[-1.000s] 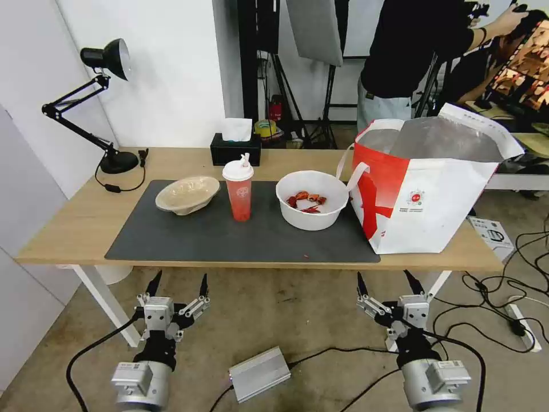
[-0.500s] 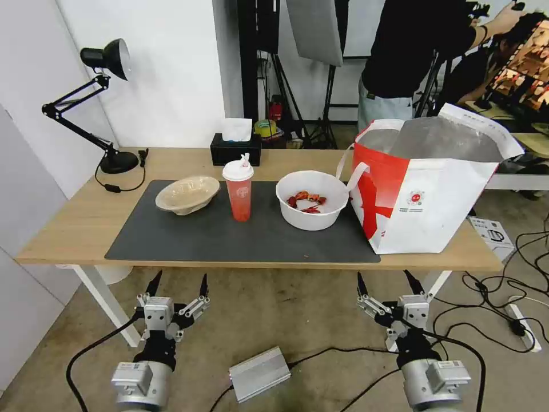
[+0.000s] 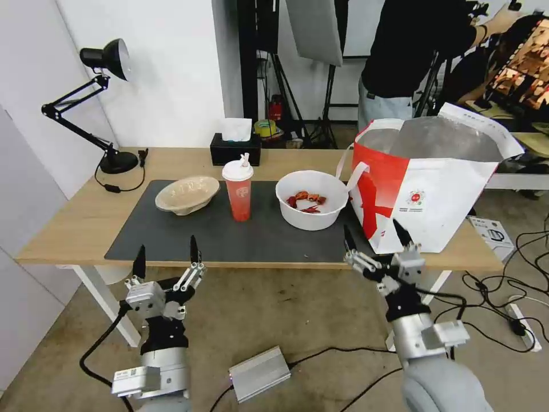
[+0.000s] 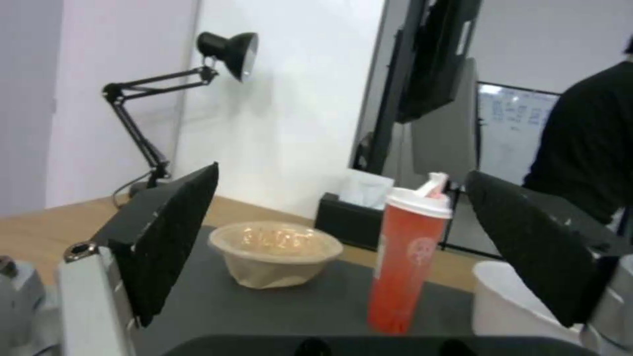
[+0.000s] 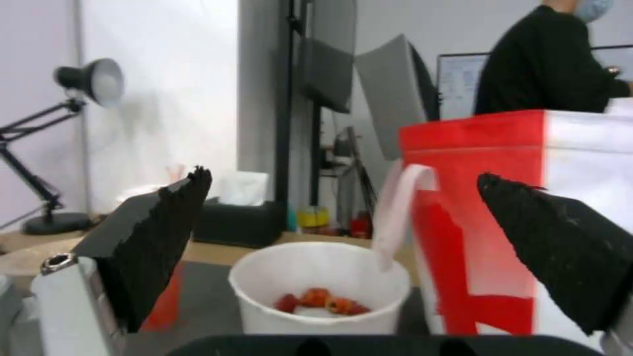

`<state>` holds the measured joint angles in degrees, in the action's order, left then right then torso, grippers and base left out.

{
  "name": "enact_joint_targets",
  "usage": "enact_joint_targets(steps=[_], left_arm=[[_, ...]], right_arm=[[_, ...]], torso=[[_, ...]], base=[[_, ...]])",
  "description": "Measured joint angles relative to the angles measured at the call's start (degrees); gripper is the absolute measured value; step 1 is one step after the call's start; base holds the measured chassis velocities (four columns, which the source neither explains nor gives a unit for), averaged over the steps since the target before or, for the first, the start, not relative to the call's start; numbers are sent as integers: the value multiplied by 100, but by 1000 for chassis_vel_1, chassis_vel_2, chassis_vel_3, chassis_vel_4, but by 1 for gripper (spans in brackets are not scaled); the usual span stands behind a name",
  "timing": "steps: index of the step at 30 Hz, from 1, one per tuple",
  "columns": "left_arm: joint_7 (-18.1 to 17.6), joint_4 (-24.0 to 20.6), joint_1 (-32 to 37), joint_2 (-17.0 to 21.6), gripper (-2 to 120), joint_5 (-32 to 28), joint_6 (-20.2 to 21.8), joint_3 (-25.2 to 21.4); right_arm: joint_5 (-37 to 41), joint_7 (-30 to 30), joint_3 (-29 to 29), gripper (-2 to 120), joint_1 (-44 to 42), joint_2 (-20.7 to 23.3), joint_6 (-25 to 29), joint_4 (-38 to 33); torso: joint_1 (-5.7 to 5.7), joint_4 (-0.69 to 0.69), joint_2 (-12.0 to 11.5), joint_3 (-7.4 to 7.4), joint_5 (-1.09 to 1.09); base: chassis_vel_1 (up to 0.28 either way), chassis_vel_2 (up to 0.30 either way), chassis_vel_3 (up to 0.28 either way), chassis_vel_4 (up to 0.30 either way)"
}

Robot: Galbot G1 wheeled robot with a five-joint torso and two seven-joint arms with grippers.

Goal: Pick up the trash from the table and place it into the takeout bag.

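1. The table (image 3: 74, 226) carries a dark grey mat (image 3: 240, 237), and every place below is given from that mat.
2. The beige pulp bowl (image 3: 187, 194) sits on the mat's far left part, upright and on its own.
3. The red cup (image 3: 238, 190) with its white lid stands upright near the mat's middle, between the two bowls and touching neither.
4. The white bowl (image 3: 311, 200) rests on the mat's right part with red food scraps inside it.
5. The takeout bag (image 3: 426, 189) stands upright over the mat's right edge, partly on the bare wood, with its mouth open and the silver lining showing. One white strap handle hangs just beside the white bowl's rim.
6. Behind the mat, a black tissue box (image 3: 235, 149) sits on the wood near the far edge, and a black desk lamp (image 3: 94, 103) stands past the mat's far left corner.
7. The left gripper (image 3: 166, 256) hovers at the mat's near edge on its left side, fingers spread wide and holding nothing. In the left wrist view its pads (image 4: 168, 242) frame the pulp bowl and the cup.
8. The right gripper (image 3: 374, 238) hovers at the mat's near right corner, in front of the bag's lower edge, also spread apart and empty. In the right wrist view the white bowl lies between its fingers (image 5: 155, 237), farther off.
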<state>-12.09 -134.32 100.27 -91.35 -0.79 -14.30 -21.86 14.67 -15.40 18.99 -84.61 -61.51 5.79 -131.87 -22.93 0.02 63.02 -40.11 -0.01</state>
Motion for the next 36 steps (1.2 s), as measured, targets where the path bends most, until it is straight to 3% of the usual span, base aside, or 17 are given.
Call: enact_joint_targets(steps=[6, 12, 20, 24, 30, 36], left_arm=[[130, -97, 120, 21, 100, -61, 54, -35], [177, -216, 216, 59, 100, -190, 357, -125], [337, -192, 363, 92, 100, -278, 783, -89], [397, -223, 428, 139, 100, -326, 849, -187], [428, -229, 438, 153, 100, -355, 856, -224], [457, -232, 417, 155, 100, -373, 854, -294]], right_arm=[[43, 202, -183, 100, -178, 156, -92, -116], [35, 210, -190, 100, -264, 257, -258, -133], [165, 262, -145, 100, -204, 741, -482, -165], [510, 393, -71, 100, 168, 1151, -539, -167], [723, 432, -49, 100, 405, 1351, -591, -147], [1293, 571, -170, 100, 1091, 1828, -707, 50]], torso=[[1, -3, 1, 1, 1], [1, -3, 1, 0, 1], [1, -3, 1, 1, 1], [1, -2, 1, 1, 1], [1, -2, 1, 1, 1], [1, -3, 1, 0, 1]], base=[[0, 0, 0, 0], [0, 0, 0, 0], [0, 0, 0, 0], [0, 0, 0, 0], [0, 0, 0, 0], [0, 0, 0, 0]])
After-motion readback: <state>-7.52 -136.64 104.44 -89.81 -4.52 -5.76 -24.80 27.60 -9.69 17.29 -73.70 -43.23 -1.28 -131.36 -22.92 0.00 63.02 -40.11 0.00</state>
